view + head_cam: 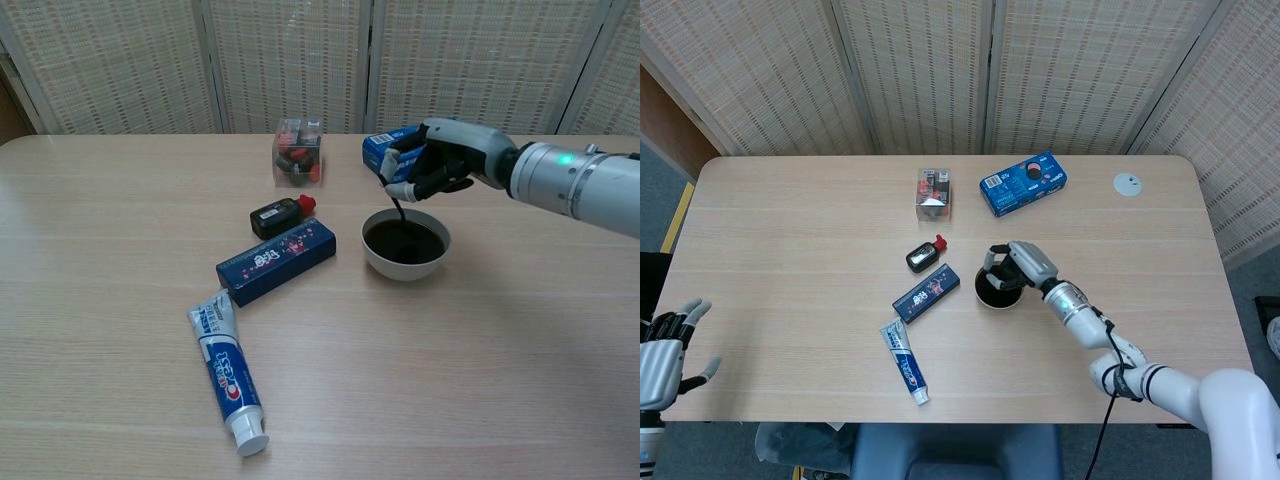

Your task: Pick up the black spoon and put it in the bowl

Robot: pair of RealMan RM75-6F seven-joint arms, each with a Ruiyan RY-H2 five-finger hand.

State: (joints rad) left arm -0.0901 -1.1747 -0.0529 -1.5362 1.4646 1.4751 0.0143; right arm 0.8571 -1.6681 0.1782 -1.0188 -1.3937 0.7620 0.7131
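Black spoon (399,210): upright, handle pinched in your right hand (432,167), its lower end dipping into the bowl (437,255), which reads dark inside. Step in hand looks like holding the spoon in the bowl. Next move calls for keeping the fingers shut on the spoon, its end still in the bowl.

Left hand (662,348): off the tabletop (790,260) edge, fingers spread, holding nothing.

Near the bowl: a dark blue box (276,261) with small print you can't read, a small black bottle with red cap (277,214), a clear box (297,154), a blue packet (1023,183) behind. Toothpaste tube (226,372) reads "Crest".
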